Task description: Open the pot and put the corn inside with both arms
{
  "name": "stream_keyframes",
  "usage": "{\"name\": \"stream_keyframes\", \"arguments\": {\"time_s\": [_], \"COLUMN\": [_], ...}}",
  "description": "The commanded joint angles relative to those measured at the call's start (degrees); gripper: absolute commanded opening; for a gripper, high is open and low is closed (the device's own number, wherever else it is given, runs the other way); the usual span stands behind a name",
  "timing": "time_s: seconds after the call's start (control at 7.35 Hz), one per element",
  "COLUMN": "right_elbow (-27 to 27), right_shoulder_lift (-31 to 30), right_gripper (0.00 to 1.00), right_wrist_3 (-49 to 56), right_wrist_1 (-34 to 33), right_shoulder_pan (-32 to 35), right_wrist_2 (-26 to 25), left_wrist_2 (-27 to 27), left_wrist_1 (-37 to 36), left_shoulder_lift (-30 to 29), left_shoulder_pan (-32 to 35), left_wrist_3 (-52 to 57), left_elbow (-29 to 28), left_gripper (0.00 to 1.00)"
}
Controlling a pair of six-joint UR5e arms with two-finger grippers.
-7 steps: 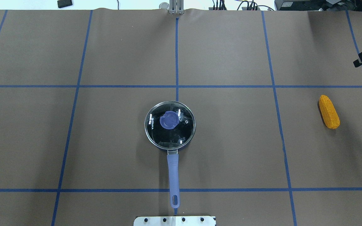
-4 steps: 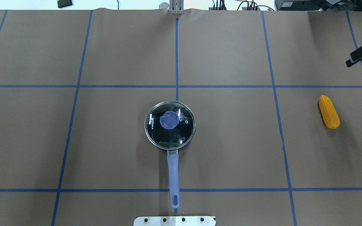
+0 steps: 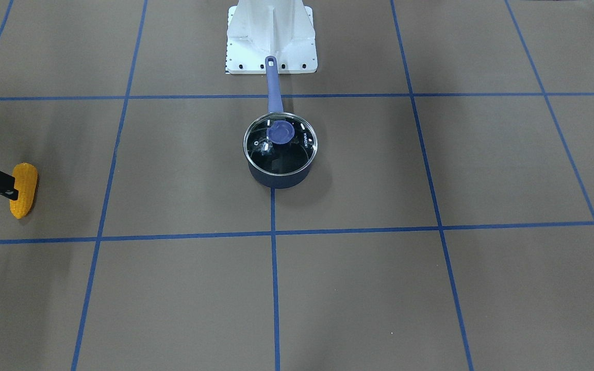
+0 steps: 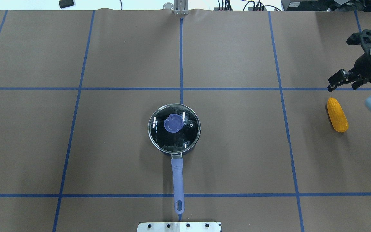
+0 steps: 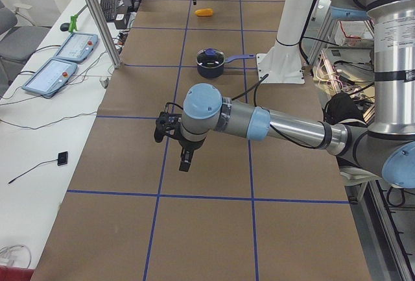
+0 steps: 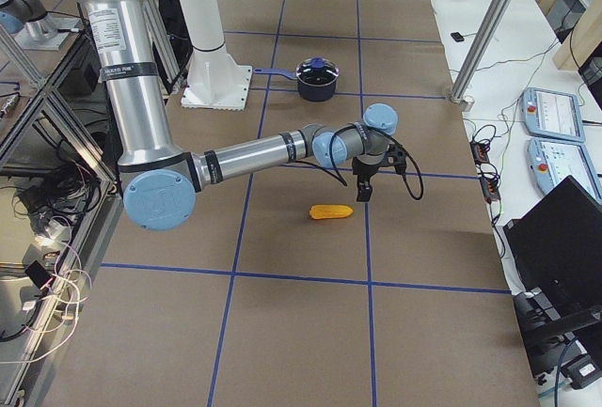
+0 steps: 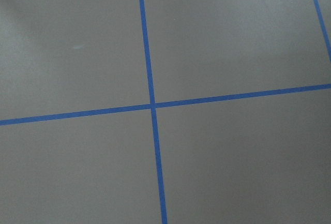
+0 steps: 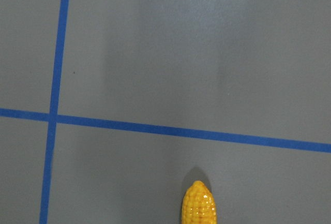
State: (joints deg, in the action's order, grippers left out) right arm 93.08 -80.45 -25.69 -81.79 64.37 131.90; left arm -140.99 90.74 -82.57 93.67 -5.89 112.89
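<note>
The yellow-orange corn (image 4: 337, 115) lies on the brown mat at the right, apart from everything; it also shows in the front view (image 3: 23, 189) and at the bottom of the right wrist view (image 8: 198, 203). The dark blue pot (image 3: 279, 178) stands mid-table with its glass lid (image 4: 185, 138) on, a blue knob (image 4: 173, 123) on top and its handle (image 4: 177, 180) pointing at the robot. My right gripper (image 4: 343, 84) hangs open and empty above the mat just beyond the corn's far end. My left gripper (image 5: 185, 164) hovers over bare mat far from the pot; I cannot tell if it is open.
The white base pedestal (image 3: 271, 36) stands just behind the pot's handle. An aluminium post (image 4: 180, 8) and cables line the far edge. Blue tape lines grid the mat. The left wrist view shows only mat and a tape cross (image 7: 153, 105).
My right arm has come in from the right edge, moving left and toward the corn. The corn, pot and lid have not moved.
</note>
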Motion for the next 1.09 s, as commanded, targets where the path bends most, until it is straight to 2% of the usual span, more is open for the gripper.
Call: {"name": "stream_keyframes", "arguments": {"time_s": [0.0,0.27,0.68,0.82,0.95], "right_elbow": [-2.01,-4.74,-5.72,-5.72,-5.72], "right_shoulder_lift": [-2.59,-2.51,-2.78,-2.78,-2.78], "right_gripper": [1.0,1.0,1.0,0.91,0.76], "right_wrist_3": [-0.41,-0.5,-0.5,-0.59,-0.76], "right_wrist_1": [5.92,7.69,8.58,8.67,8.67], "right_shoulder_pan": [-2.23,-4.07,-4.61,-4.69,-4.78], "right_wrist_2": [-0.86,-2.43,-2.53,-2.53,-2.53], "left_wrist_2": [0.54,0.72,7.03,10.79,14.74], "left_wrist_1": [-0.56,-0.65,-0.74,-0.74,-2.91], "left_shoulder_lift": [-2.49,-6.08,-16.0,-19.78,-23.39], "left_shoulder_pan": [-8.03,-13.74,-27.1,-32.01,-37.01], "left_wrist_3": [-17.4,-30.42,-51.79,-58.47,-62.1], "left_elbow": [7.49,10.94,13.06,12.71,12.54], "left_gripper": [0.99,0.99,0.99,0.99,0.99]}}
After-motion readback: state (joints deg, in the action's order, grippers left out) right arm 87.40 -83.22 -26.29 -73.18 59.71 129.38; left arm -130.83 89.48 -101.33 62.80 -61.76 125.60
